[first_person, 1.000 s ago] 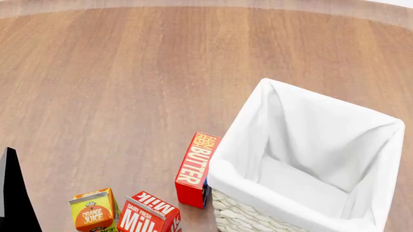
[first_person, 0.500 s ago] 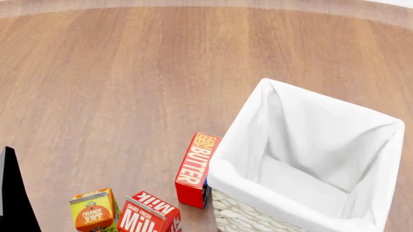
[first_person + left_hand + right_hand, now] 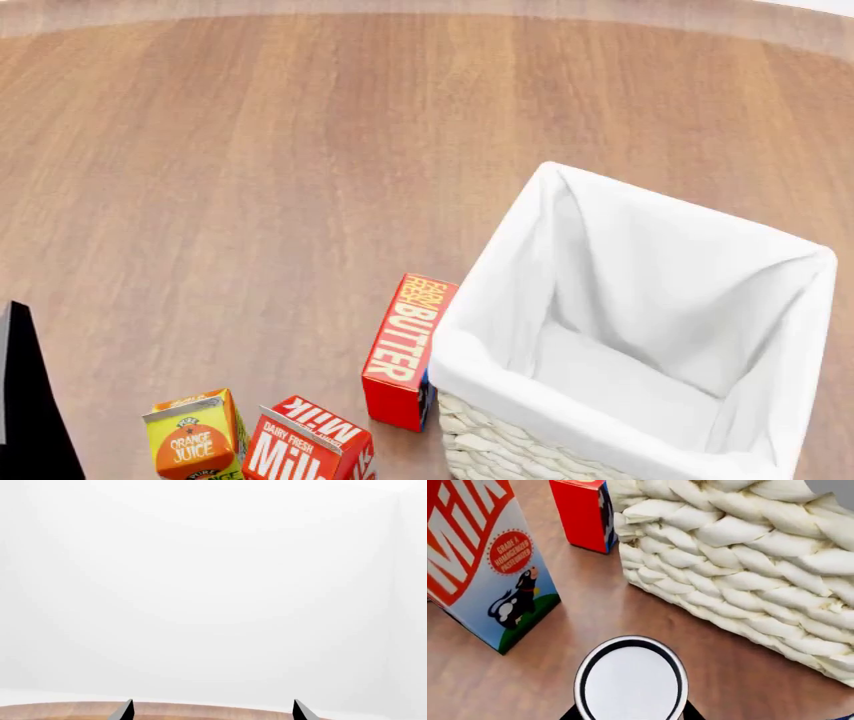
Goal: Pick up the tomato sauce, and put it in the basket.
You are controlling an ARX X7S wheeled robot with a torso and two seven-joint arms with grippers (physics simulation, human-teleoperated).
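The tomato sauce [image 3: 630,680] shows only in the right wrist view, as a round silver top with a dark ring; its label is hidden. My right gripper [image 3: 632,714] is shut on it, with a dark finger pressed against each side. The can sits low, near the woven side of the basket [image 3: 740,560]. In the head view the basket [image 3: 497,262] stands at the right, and its white liner holds nothing I can see. My left gripper [image 3: 211,712] is open and points at a white wall over the table's edge. Neither gripper shows in the head view.
A milk carton [image 3: 480,565] stands close beside the can, with a red butter carton [image 3: 584,512] behind it against the basket. The head view shows the butter [image 3: 407,350], milk [image 3: 310,440] and orange juice [image 3: 194,435] cartons at the front. A dark part of my left arm [image 3: 27,400] is at bottom left.
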